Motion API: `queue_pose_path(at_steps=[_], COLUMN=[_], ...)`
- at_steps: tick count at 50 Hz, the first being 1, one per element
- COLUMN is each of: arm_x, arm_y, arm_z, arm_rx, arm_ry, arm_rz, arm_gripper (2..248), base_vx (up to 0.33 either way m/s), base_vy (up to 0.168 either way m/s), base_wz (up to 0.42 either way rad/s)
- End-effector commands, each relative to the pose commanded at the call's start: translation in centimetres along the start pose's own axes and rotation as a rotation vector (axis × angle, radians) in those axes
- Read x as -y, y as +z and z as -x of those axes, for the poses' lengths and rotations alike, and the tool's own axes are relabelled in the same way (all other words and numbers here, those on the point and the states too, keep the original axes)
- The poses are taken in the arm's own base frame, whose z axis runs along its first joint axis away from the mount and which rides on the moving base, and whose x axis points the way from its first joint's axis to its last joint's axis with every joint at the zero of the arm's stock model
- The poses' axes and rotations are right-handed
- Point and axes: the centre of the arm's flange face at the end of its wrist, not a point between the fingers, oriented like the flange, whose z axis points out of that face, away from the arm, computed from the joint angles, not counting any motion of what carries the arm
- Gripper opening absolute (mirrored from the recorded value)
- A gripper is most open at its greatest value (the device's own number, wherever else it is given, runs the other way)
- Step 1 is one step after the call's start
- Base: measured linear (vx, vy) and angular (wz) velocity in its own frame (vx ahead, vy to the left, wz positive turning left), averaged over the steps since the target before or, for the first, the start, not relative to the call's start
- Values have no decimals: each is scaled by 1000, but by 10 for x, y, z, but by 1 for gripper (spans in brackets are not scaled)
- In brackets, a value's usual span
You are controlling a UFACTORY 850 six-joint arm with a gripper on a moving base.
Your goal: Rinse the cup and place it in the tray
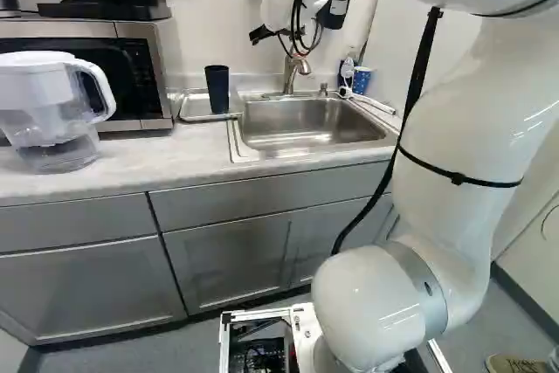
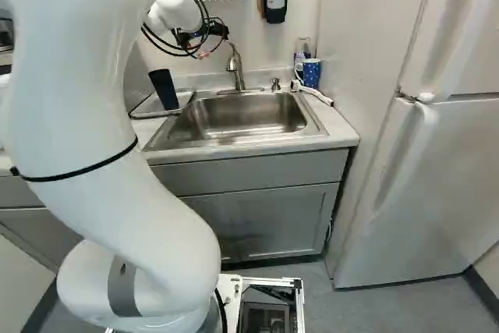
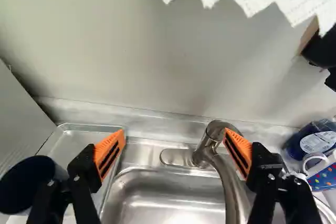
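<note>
Navy, the cup (image 1: 217, 89) stood in the tray (image 1: 193, 108), upper left of the left base view. My gripper (image 3: 175, 139) gaped wide; I judged placing done, retreat next.

Rounded white arm (image 1: 463, 128) (black straps (image 1: 458, 178))

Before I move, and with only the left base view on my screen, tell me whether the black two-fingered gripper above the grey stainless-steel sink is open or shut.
Observer: Open. The wrist view shows the black gripper with its orange pads standing wide apart.
Operator: Good. Now report any large appliance to the right of that sink; the arm blocks much of that side for me.
Observer: In the right base view, a tall white refrigerator stands to the right of the grey stainless-steel sink.
</note>
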Motion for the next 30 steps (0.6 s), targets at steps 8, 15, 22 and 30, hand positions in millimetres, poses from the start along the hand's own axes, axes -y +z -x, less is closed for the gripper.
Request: queue_pose_path(at_steps=[8,15,22,30], arm_x=[4,6,7,8], arm_y=[-9,-17,-23,-31], arm_z=[5,11,17,24], arm_rx=[19,55,100,154], arm_ry=[-3,-5,-7,-9], arm_rz=[-1,5,15,27], arm_gripper=[247,247,247,247], base_vx=[0,0,0,0], base_vy=[0,0,0,0], base_wz=[0,0,0,0])
